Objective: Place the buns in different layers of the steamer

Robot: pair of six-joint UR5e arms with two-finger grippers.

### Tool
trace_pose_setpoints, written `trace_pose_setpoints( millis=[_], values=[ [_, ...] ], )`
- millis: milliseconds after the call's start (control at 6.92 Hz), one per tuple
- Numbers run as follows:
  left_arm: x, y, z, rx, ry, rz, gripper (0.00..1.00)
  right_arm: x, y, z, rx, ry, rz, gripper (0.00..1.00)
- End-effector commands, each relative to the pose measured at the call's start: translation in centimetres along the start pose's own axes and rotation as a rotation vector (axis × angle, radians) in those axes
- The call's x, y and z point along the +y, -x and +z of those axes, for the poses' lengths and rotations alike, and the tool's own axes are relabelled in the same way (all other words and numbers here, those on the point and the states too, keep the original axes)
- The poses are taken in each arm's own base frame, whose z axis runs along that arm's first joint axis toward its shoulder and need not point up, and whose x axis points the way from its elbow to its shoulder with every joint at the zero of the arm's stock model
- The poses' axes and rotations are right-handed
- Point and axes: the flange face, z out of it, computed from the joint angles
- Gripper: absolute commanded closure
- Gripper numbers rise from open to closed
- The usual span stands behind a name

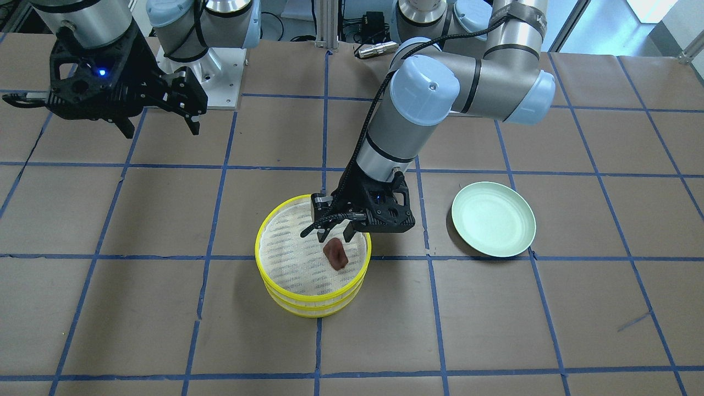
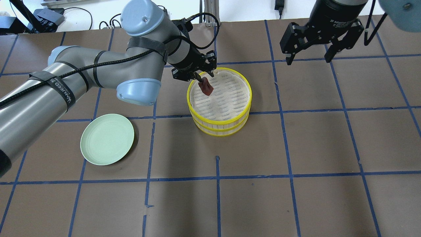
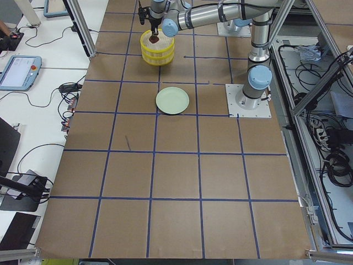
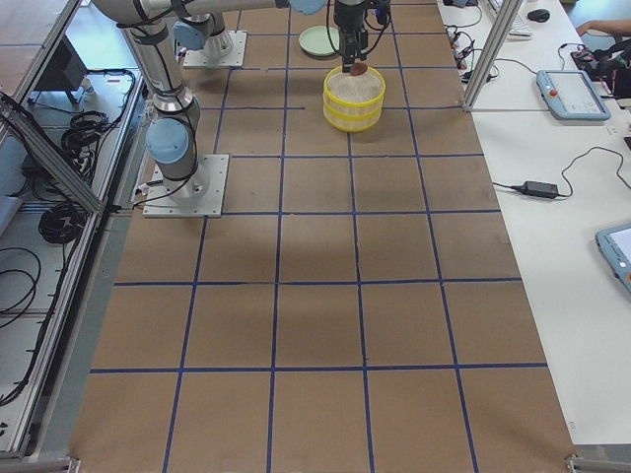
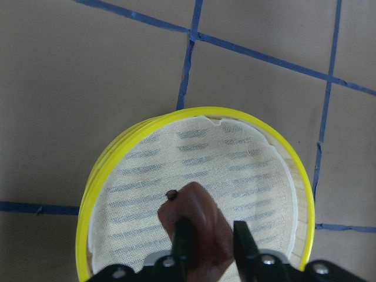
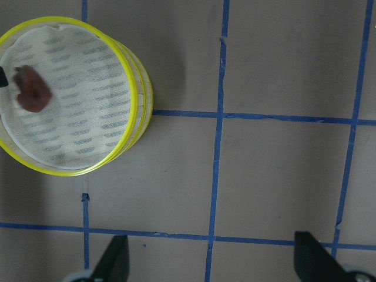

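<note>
The steamer [image 1: 263,270] stands as two stacked yellow-rimmed layers, the upper layer [image 2: 230,98] on the lower layer [image 2: 219,131]. My left gripper [image 1: 334,236] is opening on the dark reddish-brown bun [image 1: 336,256] and lets it go just above the upper layer's mesh, near the rim on the robot's left. The left wrist view shows the bun [image 5: 202,217] between the fingers [image 5: 185,244] over the mesh. The white bun shows in no view. My right gripper [image 2: 309,56] is open and empty, high above the table to the steamer's right; its wrist view shows the steamer [image 6: 140,100].
A pale green plate [image 2: 107,139] lies empty on the table on the robot's left of the steamer, on the right in the front view [image 1: 493,219]. The brown table carries a grid of blue tape lines.
</note>
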Motion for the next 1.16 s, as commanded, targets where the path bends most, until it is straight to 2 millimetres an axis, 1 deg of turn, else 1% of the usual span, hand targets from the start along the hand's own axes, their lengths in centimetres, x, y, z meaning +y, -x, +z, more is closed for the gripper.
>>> trace_pose_setpoints(
  millis=[0,145,289,434,578,723,867,1012],
  values=[
    [-0.1,-0.2,-1.7,0.003,-0.031,0.04,0.0,0.5,0.0,-0.1,0.006,0.023,-0.01,0.0],
    [-1.0,0.8,-3.0,-0.03,-0.055,0.172,0.0,0.6,0.3,-0.1,0.006,0.023,-0.015,0.0],
    [-3.0,4.5,-4.8,-0.1,-0.006,0.286,0.0,0.4,0.3,-0.7,0.008,0.002,-0.011,0.0],
    [-5.4,8.6,-8.6,-0.127,0.023,0.304,0.0,0.5,0.2,-1.0,0.028,-0.005,0.001,0.0],
    [-6.6,11.7,-13.4,-0.143,0.074,0.328,0.0,0.4,-0.2,-1.2,0.054,-0.007,0.004,0.0],
    [-7.0,13.8,-17.4,-0.151,0.105,0.292,0.0,0.5,0.1,-1.3,0.039,-0.009,0.014,0.0],
    [-6.1,15.1,-20.6,-0.177,0.176,0.237,0.0,0.3,-0.3,-1.2,0.032,-0.007,0.075,0.0],
    [-4.1,15.9,-22.8,-0.285,0.243,0.227,0.0,0.4,0.1,-1.3,0.04,-0.012,0.08,0.0]
  ],
)
